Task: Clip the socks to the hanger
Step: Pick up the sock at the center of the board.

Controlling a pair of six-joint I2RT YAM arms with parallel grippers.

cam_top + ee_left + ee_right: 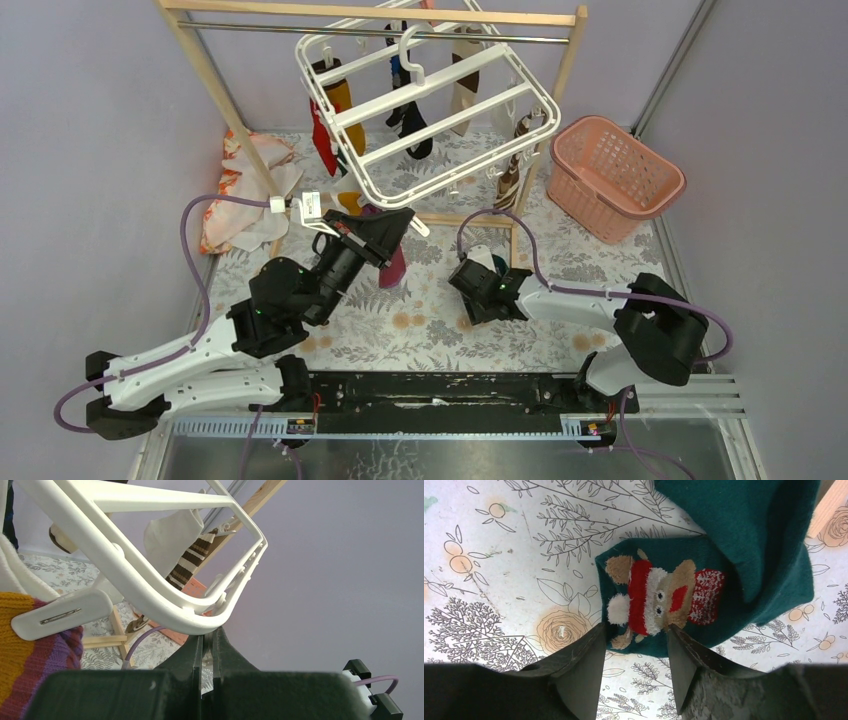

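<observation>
Top view: white plastic bar-frame hanger (pixel 470 117) hangs tilted, several fabric socks (pixel 415 130) clipped; pink lattice basket (pixel 590 195) shows nothing inside.

Left wrist: left hand (pixel 207 640), together, tips against the hanger's corner.

Right wrist: right hand (pixel 635 630), apart, straddles a teal bear-patterned sock (pixel 754 540) on the floral tabletop (pixel 489 580); likely pickup, needing closure.

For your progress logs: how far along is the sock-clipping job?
Done: several socks hang clipped on the white plastic rectangular hanger. In hand: open right fingers straddle a teal fabric sock on the table; left fingers shut at the hanger's corner. Left: clipping that sock.
</observation>
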